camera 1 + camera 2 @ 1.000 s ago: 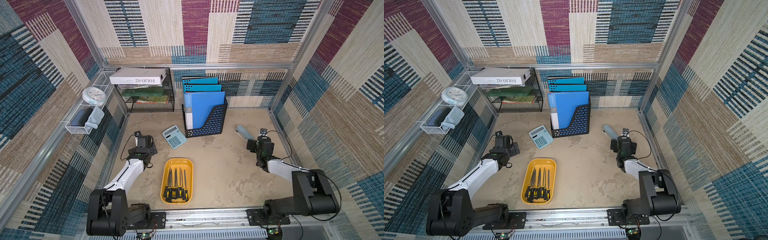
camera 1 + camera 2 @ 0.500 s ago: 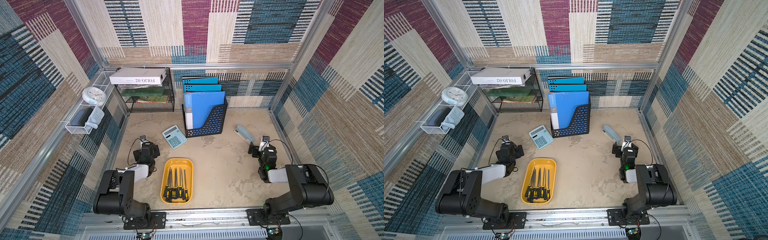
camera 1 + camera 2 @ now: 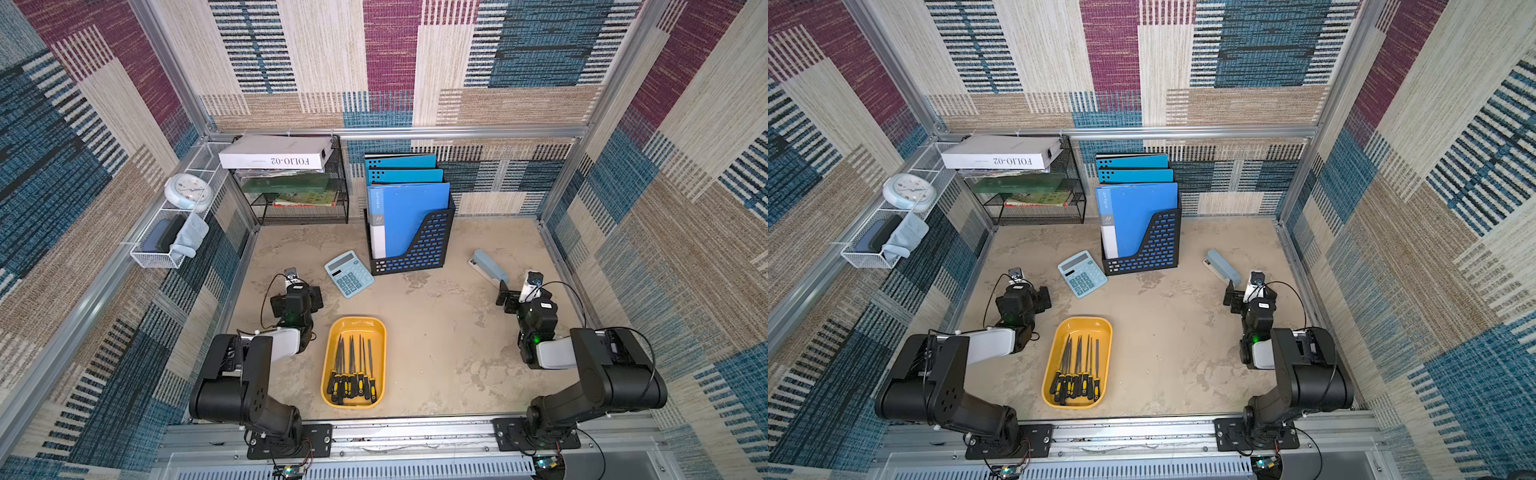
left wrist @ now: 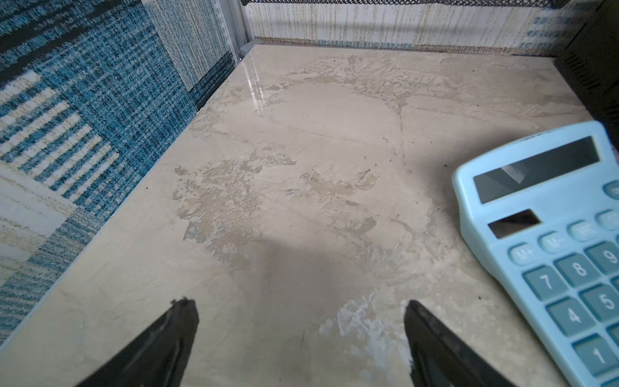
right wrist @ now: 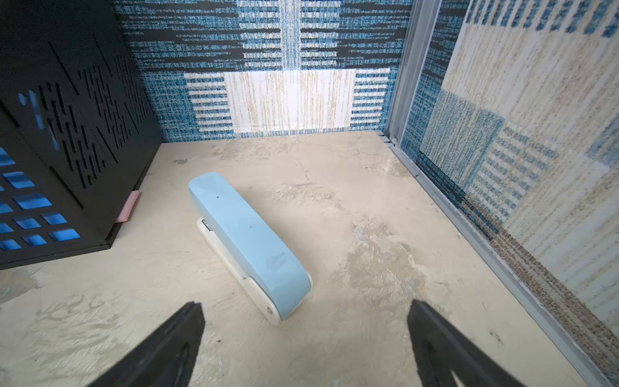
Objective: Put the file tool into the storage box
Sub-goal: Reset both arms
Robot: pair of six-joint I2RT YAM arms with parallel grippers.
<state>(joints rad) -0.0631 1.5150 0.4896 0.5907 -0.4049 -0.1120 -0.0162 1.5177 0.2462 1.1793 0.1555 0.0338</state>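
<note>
While the files (image 3: 352,361) lie inside the yellow storage box (image 3: 356,324) near the table's (image 3: 436,353) front edge, the left end effector (image 4: 298,303) hovers wide open and empty near its far left corner, beside a calculator (image 4: 552,234); the right end effector (image 5: 304,304), equally open and empty, sits well apart by a stapler (image 5: 248,241).

Calculator (image 4: 552,241) and black folder holder (image 5: 67,150) cut by wrist-view edges. File tools (image 3: 352,365) in storage box (image 3: 357,325): handles overlap, count unclear. Dark item (image 3: 160,241) in wire basket (image 3: 153,260) partly under cloth (image 3: 189,235).
</note>
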